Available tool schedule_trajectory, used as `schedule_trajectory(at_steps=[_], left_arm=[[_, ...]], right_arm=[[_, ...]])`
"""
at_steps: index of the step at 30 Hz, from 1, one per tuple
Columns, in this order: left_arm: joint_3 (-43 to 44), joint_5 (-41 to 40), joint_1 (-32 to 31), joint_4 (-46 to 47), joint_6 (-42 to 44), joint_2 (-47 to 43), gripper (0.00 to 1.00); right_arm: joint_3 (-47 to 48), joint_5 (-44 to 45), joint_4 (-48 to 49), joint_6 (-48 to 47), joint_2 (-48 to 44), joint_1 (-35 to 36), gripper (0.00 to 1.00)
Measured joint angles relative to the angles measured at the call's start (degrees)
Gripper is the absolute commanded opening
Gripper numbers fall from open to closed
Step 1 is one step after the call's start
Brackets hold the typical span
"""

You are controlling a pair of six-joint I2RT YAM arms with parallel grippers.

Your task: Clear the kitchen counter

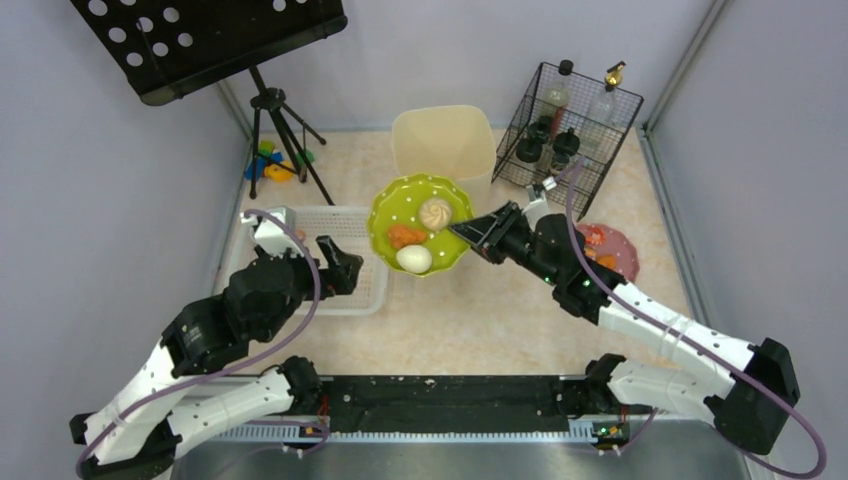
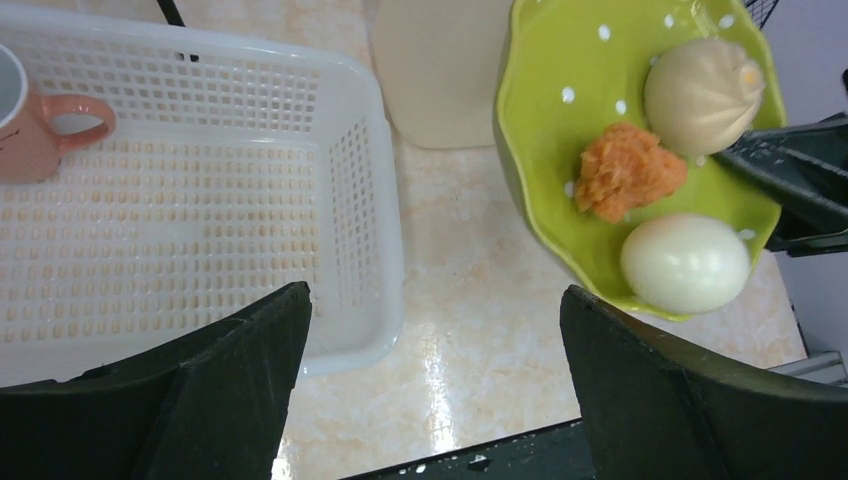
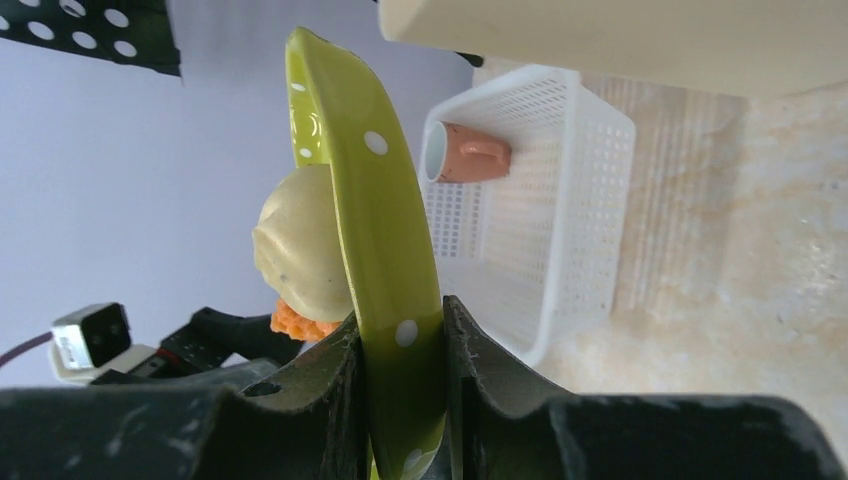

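The green plate carries a bun, an orange lump and an egg. The right gripper pinches its rim at 3 o'clock. The white basket at 9 o'clock holds a pink mug. The left gripper is spread wide above the basket's corner. The kitchen counter lies flat under everything, its long axis running 9 to 3 o'clock.

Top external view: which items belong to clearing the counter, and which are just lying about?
Job: kitchen counter; green plate with bun, egg and orange food, clamped by right gripper; white basket holding pink mug; beige bin; pink plate, probably; open left gripper.
Lying about: wire rack of bottles; music stand; toys in the far corner.
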Motion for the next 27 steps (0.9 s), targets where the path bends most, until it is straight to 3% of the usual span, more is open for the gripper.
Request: schedule_trajectory(at_steps=[7, 18, 27], left_arm=[[-1.51, -0.09, 0.00, -0.81, -0.13, -0.04, 0.99], [-8.63, 2.27, 0.00, -0.22, -2.19, -0.02, 0.99], [-9.62, 2.43, 0.00, 0.31, -2.38, 0.04, 0.99]], right_arm=[[10.62, -0.17, -3.30, 0.81, 6.08, -1.46, 0.00], [28.72, -2.67, -9.55, 2.21, 18.64, -11.80, 0.00], [33.92, -4.09, -10.97, 2.62, 24.52, -21.70, 0.00]])
